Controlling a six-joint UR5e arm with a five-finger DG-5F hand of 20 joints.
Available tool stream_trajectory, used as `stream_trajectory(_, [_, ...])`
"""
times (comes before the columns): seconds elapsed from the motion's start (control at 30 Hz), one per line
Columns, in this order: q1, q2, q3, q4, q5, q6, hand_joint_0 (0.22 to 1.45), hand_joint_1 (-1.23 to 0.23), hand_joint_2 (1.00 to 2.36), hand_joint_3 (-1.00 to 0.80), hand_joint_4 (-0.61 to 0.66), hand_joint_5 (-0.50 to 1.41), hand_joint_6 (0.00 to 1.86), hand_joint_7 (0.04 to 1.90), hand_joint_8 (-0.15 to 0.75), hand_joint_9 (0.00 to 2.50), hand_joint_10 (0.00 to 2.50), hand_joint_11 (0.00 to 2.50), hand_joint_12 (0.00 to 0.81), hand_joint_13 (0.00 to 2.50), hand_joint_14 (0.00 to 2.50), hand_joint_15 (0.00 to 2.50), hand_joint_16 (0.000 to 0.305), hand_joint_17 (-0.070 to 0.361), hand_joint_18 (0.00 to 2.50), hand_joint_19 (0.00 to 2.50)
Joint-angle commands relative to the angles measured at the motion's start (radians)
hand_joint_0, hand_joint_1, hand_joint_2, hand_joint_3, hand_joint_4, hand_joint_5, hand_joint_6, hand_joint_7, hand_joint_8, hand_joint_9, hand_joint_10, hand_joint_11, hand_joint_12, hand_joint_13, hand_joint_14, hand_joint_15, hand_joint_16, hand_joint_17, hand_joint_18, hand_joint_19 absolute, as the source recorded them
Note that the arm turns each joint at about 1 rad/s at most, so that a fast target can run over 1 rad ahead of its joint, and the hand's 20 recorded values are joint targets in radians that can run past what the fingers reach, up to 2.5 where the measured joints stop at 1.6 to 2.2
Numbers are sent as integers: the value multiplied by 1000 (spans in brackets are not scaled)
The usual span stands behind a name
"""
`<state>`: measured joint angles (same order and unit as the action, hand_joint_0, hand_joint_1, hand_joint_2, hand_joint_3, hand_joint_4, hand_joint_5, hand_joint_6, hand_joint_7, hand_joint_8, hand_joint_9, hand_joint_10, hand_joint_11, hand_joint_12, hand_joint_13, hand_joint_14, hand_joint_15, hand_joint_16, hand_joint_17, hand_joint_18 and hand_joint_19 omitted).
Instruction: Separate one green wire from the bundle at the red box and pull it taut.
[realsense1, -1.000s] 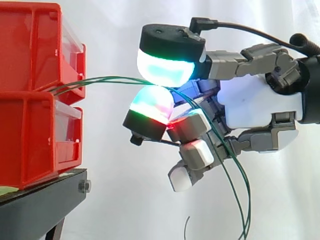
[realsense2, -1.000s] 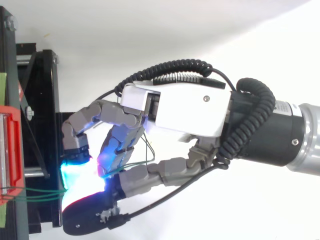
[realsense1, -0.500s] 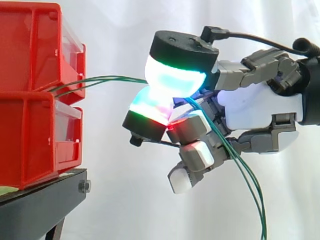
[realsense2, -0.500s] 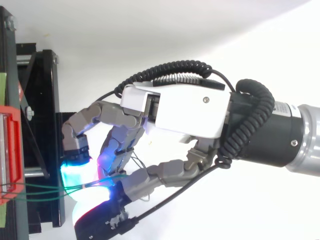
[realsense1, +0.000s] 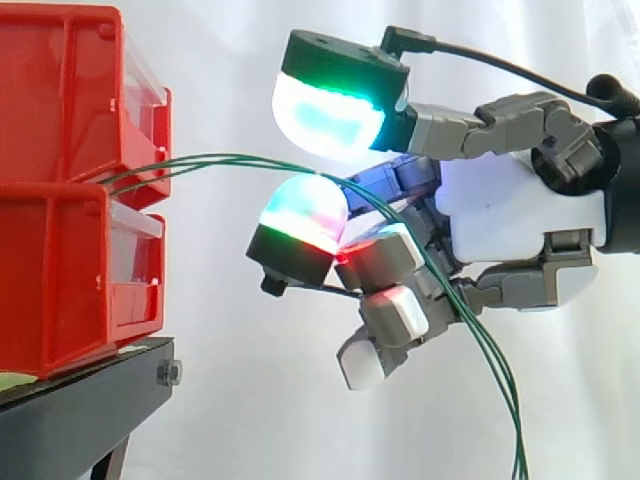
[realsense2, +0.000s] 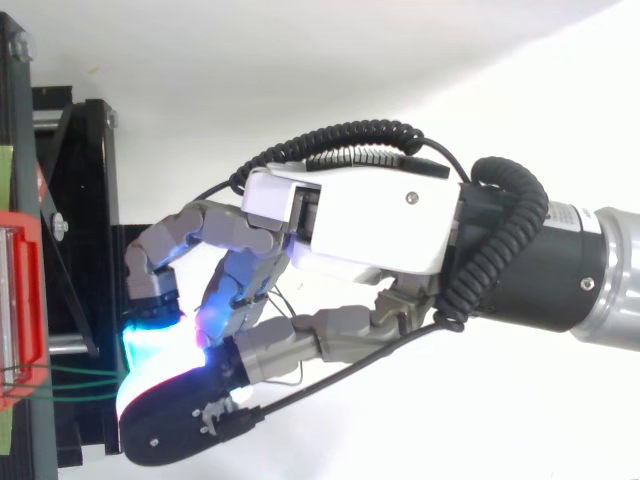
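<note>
Reaching in from the right edge of the side view, the hand (realsense1: 520, 215) has its pinch parted. The upper pad (realsense1: 328, 115), glowing cyan and green, stands clear above the lower pad (realsense1: 303, 215), which glows cyan over red. The other fingers (realsense1: 385, 305) curl beneath the palm, and nothing can be made out in their grasp.

The green wires (realsense1: 220, 158) lie over the crown of that lower pad, draped rather than clamped. From there they slant down past the palm and hang below the hand. At least two strands run side by side there, and none looks singled out yet. The lower pad seems to serve as a ledge that lifts the bundle within reach. The gap above it probably leaves room to work one strand free before the pads close.

Out beyond the fingertips, the wires arch across open air to the seam between the upper red box (realsense1: 60, 90) and the lower red box (realsense1: 60, 280), where they are anchored. The bow in that span suggests they are slack, not taut. In the top view the strands (realsense2: 80, 372) run straight from the glowing pads to the boxes.

The boxes are stacked on a black stand (realsense1: 80, 410). The white curtain (realsense1: 240, 60) hangs farthest back.
</note>
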<state>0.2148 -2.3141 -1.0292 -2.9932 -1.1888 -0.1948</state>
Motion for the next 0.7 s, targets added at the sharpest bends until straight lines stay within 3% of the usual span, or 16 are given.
stream_trajectory(0.0, [0,1,-18,8,0,2,611,-550,1011,-389,202,-204,881,1208,362,1202,25,1199,387,1209,25,705,60,135,944,476])
stream_trajectory(0.2, [0,-1,-31,56,2,3,604,-681,1022,-231,172,-208,892,1229,362,1173,23,1194,386,1186,25,698,61,136,936,465])
stream_trajectory(0.67, [0,1,-31,57,2,2,722,-854,1009,-407,126,-213,914,1239,362,1166,24,1208,365,1154,25,679,58,130,919,417])
